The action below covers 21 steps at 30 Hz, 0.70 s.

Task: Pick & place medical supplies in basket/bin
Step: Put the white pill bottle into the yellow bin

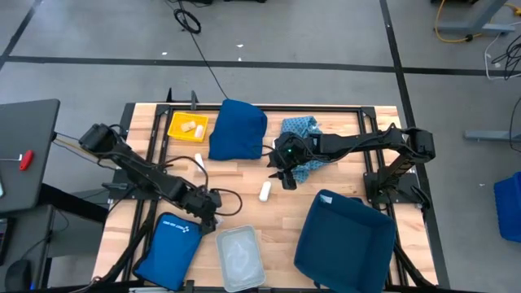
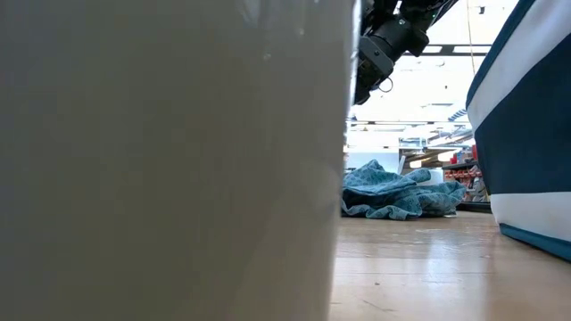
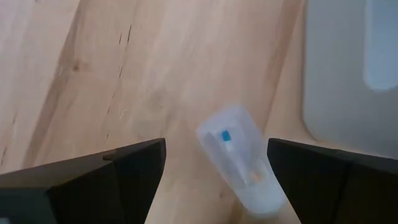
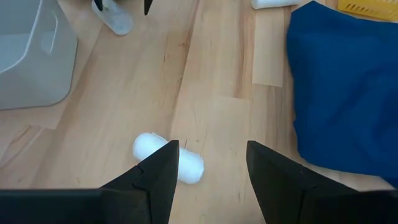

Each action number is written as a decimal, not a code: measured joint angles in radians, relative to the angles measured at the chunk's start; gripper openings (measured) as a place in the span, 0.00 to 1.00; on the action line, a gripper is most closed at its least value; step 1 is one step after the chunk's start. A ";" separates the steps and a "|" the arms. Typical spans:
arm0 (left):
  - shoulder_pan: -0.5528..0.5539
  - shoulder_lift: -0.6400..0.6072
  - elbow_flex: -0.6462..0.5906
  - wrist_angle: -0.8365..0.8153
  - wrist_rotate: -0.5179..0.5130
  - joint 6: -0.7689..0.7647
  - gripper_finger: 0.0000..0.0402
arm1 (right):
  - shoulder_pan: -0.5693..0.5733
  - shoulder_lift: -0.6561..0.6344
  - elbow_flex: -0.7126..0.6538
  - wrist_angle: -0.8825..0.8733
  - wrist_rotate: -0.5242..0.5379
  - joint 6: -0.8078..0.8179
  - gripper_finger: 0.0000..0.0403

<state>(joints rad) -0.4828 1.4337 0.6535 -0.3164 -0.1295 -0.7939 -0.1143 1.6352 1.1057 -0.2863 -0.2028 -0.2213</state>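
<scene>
My left gripper is open and low over the table's near left. Its fingers stand on either side of a small clear vial with a blue-tipped part inside, which lies flat on the wood, untouched. My right gripper is open above mid-table. A white roll lies on the wood just beside one of its fingers; in the high view the roll is a little nearer than the gripper. Another white tube lies farther left. The yellow tray holds pale pieces.
A clear plastic bin stands at the near edge, right of the left gripper, and fills the low view's left. A large blue bin sits near right. There is a blue zip pouch, a dark blue cloth and a teal cloth.
</scene>
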 joint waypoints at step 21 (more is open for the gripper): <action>-0.002 0.087 0.003 -0.020 -0.005 -0.048 0.46 | 0.000 0.000 0.000 0.005 0.024 -0.004 0.48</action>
<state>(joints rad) -0.4847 1.5211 0.6563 -0.3360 -0.1341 -0.8421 -0.1143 1.6352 1.1057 -0.2817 -0.1787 -0.2256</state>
